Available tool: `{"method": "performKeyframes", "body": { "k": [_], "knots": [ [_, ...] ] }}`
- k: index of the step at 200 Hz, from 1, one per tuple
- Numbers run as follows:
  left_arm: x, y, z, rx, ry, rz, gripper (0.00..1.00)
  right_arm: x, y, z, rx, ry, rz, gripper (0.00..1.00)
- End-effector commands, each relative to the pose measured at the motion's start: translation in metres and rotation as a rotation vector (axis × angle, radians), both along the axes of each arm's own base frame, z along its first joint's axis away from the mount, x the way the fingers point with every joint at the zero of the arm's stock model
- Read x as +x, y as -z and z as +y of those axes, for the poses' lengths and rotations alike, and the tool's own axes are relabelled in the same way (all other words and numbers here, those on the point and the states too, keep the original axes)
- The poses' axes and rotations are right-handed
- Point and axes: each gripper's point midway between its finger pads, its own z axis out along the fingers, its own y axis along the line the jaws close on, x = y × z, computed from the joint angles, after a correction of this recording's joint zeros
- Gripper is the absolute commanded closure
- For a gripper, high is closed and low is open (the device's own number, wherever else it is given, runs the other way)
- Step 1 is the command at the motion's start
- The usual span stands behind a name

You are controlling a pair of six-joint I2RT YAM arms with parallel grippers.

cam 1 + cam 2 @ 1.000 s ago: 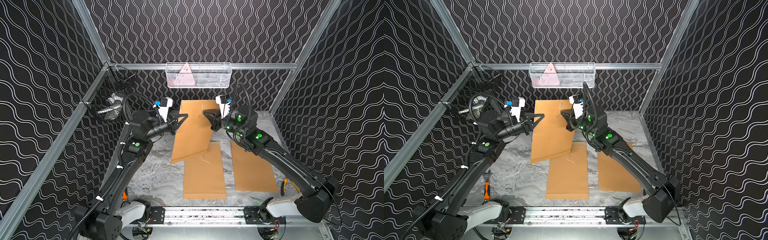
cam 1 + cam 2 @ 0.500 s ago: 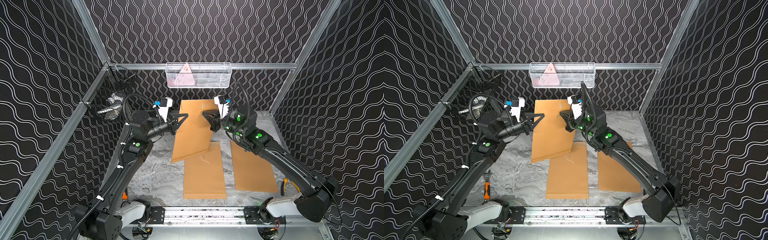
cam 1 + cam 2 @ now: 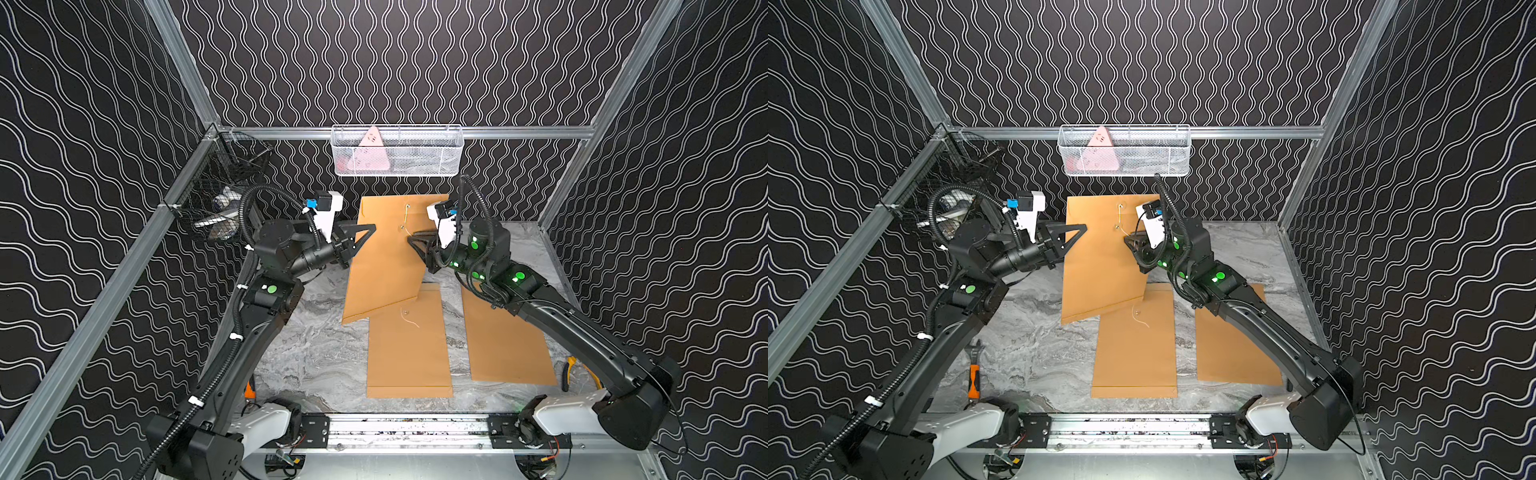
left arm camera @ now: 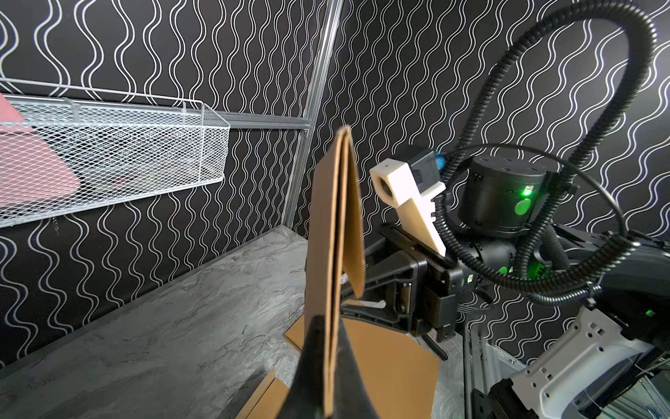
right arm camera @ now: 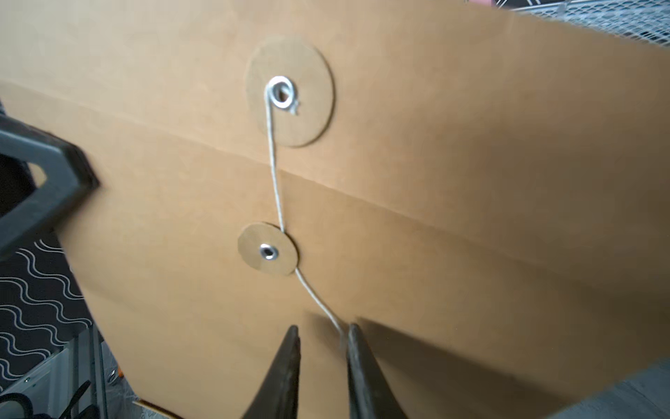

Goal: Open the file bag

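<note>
over the gray table, left gripper pinches the file bag while right gripper, barely open near its button, should unwind the string.

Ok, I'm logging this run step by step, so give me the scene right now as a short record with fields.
held item: upright brown paper file bag, flap folded down
left gripper: shut on the bag's side edge
right gripper: open, thin white string reaching in between its fingers
string path: from upper round paper disc past the lower disc rim to the right gripper
grey marble table: two more brown file bags lying flat
task state: bag not yet open
</note>
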Motion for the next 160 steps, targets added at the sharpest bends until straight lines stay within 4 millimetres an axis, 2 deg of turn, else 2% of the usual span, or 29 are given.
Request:
{"method": "performKeyframes", "body": {
  "k": [1,101,160],
  "knots": [
    [-0.008,-0.013,0.0,-0.011,0.017,-0.038,1.0,0.004,-0.001,0.001,-0.01,0.005,-0.021,0.76],
    [-0.016,-0.016,-0.002,-0.009,0.04,-0.046,1.0,0.009,-0.009,0.01,0.01,-0.016,-0.041,0.76],
    [-0.017,-0.016,-0.001,-0.009,0.04,-0.044,1.0,0.01,-0.01,0.015,0.016,-0.035,-0.041,0.83]
  ]
}}
